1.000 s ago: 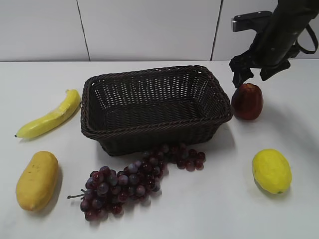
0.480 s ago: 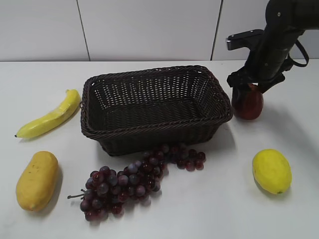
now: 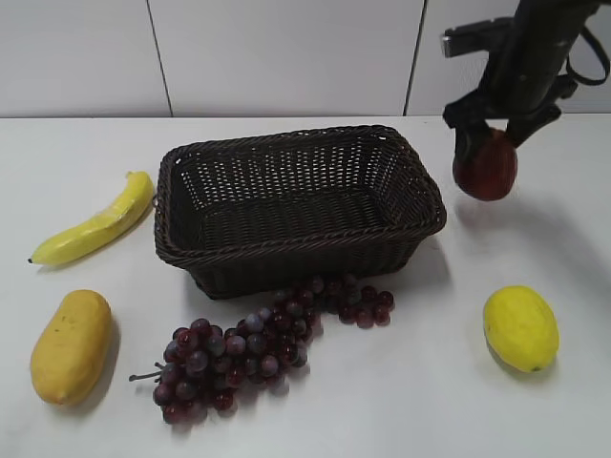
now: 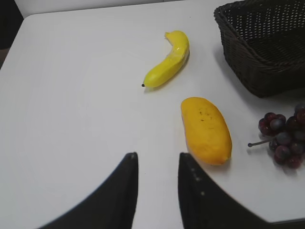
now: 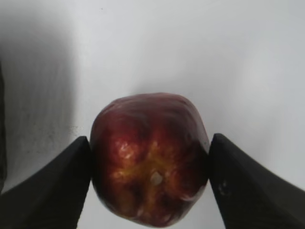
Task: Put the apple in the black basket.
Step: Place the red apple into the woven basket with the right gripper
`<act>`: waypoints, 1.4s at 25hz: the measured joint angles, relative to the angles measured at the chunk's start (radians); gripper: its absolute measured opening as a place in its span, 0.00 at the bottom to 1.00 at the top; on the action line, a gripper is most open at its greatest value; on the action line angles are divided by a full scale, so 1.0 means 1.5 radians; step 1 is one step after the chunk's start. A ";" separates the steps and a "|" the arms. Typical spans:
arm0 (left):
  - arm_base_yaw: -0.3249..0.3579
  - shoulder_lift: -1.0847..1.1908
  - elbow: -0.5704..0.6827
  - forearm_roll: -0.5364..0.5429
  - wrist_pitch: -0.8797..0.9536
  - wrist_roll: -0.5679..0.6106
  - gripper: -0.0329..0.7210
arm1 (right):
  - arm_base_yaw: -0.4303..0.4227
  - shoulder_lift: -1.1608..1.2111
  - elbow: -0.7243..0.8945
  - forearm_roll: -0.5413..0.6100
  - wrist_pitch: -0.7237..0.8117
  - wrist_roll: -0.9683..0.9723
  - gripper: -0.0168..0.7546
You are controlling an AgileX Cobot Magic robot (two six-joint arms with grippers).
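The dark red apple [image 3: 486,167] hangs in my right gripper [image 3: 489,129], lifted off the table just right of the black basket [image 3: 296,205]. In the right wrist view both fingers press the apple's [image 5: 150,160] sides; the right gripper [image 5: 150,164] is shut on it. The woven basket stands empty at the table's middle; its corner shows in the left wrist view [image 4: 267,43]. My left gripper [image 4: 157,160] is open and empty over bare table, left of the basket.
A yellow banana [image 3: 95,227], a yellow-orange mango [image 3: 71,345] and a purple grape bunch [image 3: 267,343] lie left and in front of the basket. A yellow lemon-like fruit [image 3: 520,327] lies at the front right. A white wall stands behind.
My right gripper came down around the apple, shut on it, and has lifted it off the table. The left arm has not moved.
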 joint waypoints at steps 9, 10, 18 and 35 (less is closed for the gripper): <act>0.000 0.000 0.000 0.000 0.000 0.000 0.34 | 0.024 -0.087 -0.112 0.153 0.055 -0.003 0.73; 0.000 0.000 0.000 0.000 0.000 0.000 0.34 | 0.037 -0.094 -0.115 0.162 0.056 -0.007 0.73; 0.000 0.000 0.000 0.000 0.000 0.000 0.34 | 0.177 -0.096 -0.116 0.168 0.047 -0.038 0.73; 0.000 0.000 0.000 0.000 0.000 0.000 0.34 | 0.224 0.091 -0.116 0.141 -0.021 -0.053 0.73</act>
